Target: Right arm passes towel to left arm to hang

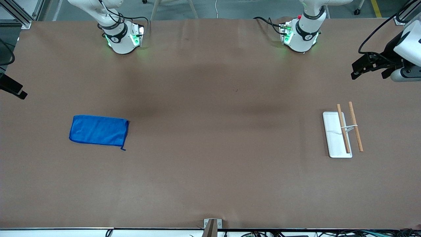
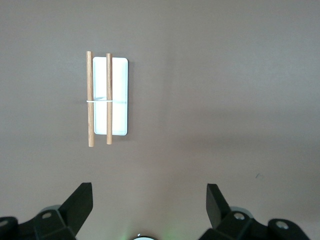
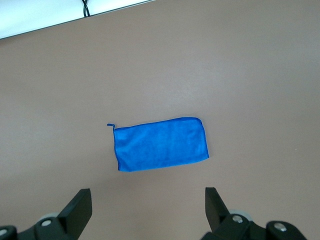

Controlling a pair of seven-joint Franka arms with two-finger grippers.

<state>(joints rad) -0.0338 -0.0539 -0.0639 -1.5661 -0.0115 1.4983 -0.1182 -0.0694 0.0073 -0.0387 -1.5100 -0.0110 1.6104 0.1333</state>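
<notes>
A folded blue towel (image 1: 98,130) lies flat on the brown table toward the right arm's end; it also shows in the right wrist view (image 3: 161,143). A rack (image 1: 336,140) with a white base and two wooden rods stands toward the left arm's end; it also shows in the left wrist view (image 2: 117,97). My right gripper (image 3: 148,197) is open and empty, up in the air, with the towel ahead of its fingers. My left gripper (image 2: 150,192) is open and empty, up in the air off the rack; in the front view it (image 1: 358,69) shows at the table's end.
The two arm bases (image 1: 122,39) (image 1: 301,36) stand along the table's edge farthest from the front camera. A small metal bracket (image 1: 212,225) sits at the nearest edge. A black part (image 1: 13,88) pokes in past the table's end at the right arm's side.
</notes>
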